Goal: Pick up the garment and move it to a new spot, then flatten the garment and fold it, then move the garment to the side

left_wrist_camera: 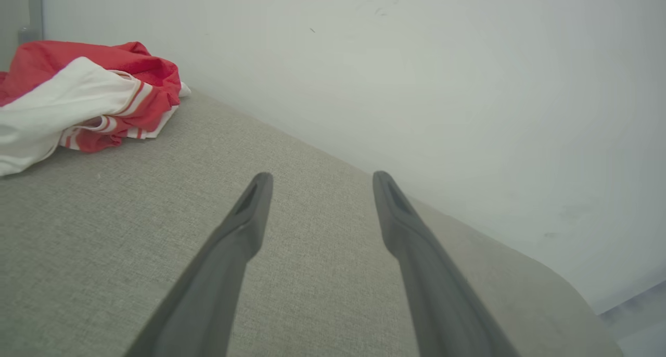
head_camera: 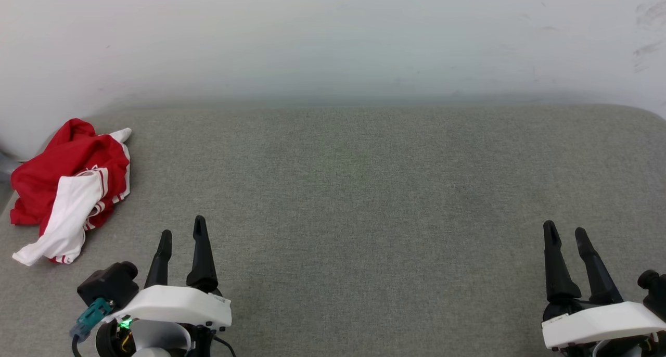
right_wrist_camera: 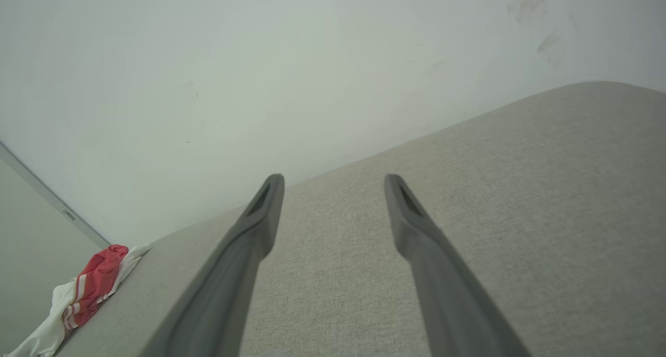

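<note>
A crumpled red and white garment [head_camera: 70,182] is lying at the nine o'clock edge of a grey fabric counter [head_camera: 364,190]. The left claw [head_camera: 182,228] at seven o'clock and the right claw [head_camera: 566,231] at five o'clock are gaping wide, gripping nothing.

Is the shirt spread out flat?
No, the shirt lies crumpled in a heap, with one white sleeve trailing out.
</note>
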`<state>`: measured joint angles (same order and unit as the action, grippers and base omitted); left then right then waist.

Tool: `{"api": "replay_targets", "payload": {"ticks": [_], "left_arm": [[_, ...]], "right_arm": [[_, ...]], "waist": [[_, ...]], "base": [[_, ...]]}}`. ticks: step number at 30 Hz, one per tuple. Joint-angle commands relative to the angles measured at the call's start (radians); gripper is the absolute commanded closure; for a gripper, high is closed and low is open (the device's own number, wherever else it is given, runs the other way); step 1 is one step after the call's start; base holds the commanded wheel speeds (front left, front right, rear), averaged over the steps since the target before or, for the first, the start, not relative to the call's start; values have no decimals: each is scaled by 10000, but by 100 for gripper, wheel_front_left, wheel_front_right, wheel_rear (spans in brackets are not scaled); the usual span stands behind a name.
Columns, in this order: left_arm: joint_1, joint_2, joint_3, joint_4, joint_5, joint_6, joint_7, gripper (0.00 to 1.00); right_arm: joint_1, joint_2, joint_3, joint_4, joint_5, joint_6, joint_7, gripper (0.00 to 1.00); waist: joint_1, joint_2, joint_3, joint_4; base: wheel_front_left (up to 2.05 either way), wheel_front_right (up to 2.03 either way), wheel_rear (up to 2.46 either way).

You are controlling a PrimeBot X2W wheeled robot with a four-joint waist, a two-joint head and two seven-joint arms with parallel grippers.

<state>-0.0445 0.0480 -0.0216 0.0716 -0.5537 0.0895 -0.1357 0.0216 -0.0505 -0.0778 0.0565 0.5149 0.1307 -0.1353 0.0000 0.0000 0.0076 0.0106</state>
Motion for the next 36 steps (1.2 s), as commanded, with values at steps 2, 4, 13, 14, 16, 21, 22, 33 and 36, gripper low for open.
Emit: {"api": "replay_targets", "payload": {"ticks": [2, 4, 13, 14, 16, 21, 22, 33, 36], "left_arm": [[31, 24, -48, -113, 392, 46, -117, 0], [62, 26, -105, -104, 647, 57, -167, 0], [136, 68, -307, -141, 1679, 195, -392, 0], [138, 76, -330, -145, 1784, 196, -413, 0], [151, 88, -376, -166, 1976, 221, -468, 0], [200, 110, -476, -210, 2441, 259, -583, 0], [215, 111, -488, -217, 2527, 268, -604, 0], [339, 130, -636, -275, 3513, 396, -831, 0], [363, 130, -670, -281, 3743, 414, -912, 0]], "right_arm": [[16, -3, 6, -178, -370, 0, -111, 0], [56, -3, 6, -183, -609, 0, -175, 0], [204, -1, 14, -224, -1558, -1, -395, 0], [222, 0, 15, -233, -1655, -1, -419, 0], [259, 0, 14, -253, -1846, -1, -463, 0], [327, 1, 31, -296, -2319, -1, -589, 0], [341, 1, 32, -303, -2409, -1, -618, 0], [472, 3, 59, -435, -3359, -1, -844, 0], [494, 3, 57, -472, -3577, -1, -916, 0]], "waist": [[0, 0, -3, 0], [0, 0, -5, 1], [0, 0, 2, 9], [0, 0, 1, 9], [0, 0, -2, 10], [0, 0, -5, 9], [0, 0, -7, 6], [0, 0, 13, -11], [0, 0, 28, -8]], "base": [[0, 0, 0], [0, 0, 0], [0, 0, 0], [0, 0, 0], [0, 0, 0], [0, 0, 0], [0, 0, 0], [0, 0, 0], [0, 0, 0]]}}
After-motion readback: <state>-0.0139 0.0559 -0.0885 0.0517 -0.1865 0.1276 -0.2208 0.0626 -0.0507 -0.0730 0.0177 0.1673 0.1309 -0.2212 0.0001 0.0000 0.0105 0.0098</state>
